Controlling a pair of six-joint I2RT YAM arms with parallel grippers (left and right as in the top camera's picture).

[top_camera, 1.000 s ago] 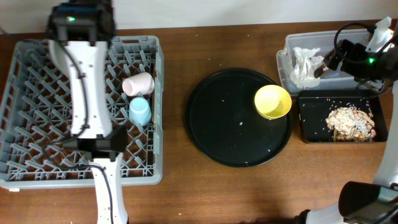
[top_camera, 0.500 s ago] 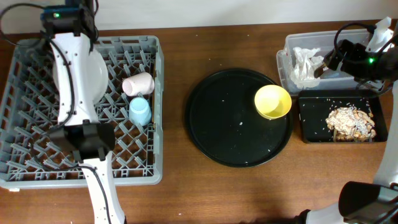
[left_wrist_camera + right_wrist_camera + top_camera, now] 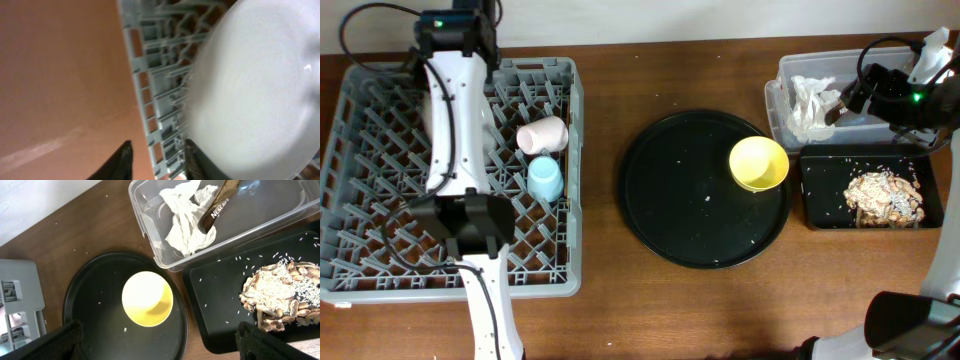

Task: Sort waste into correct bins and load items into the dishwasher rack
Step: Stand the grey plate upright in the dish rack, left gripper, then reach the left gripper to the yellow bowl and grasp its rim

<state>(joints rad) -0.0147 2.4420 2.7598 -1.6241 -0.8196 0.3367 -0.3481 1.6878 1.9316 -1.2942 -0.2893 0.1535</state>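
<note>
The grey dishwasher rack (image 3: 380,270) holds a pink cup (image 3: 542,134) and a light blue cup (image 3: 544,179). My left gripper (image 3: 157,160) is open at the rack's far edge (image 3: 150,100), with the rack wall well below its fingers. The pale plate (image 3: 255,90) stands just right of its right finger; overhead, my left arm (image 3: 455,120) hides it. The yellow bowl (image 3: 758,163) sits on the round black tray (image 3: 690,200). My right gripper (image 3: 167,345) is wide open and empty above the clear tub.
The clear tub (image 3: 880,70) at the far right holds white tissue (image 3: 187,222) and a brown-gold wrapper (image 3: 217,202). The shallow black tray (image 3: 820,200) in front of it holds tan food scraps (image 3: 280,292) and scattered rice grains.
My left wrist swung left, then back right over the rack's far edge. The plate showed beside the arm half a second ago and is now covered. The right arm has not moved.
</note>
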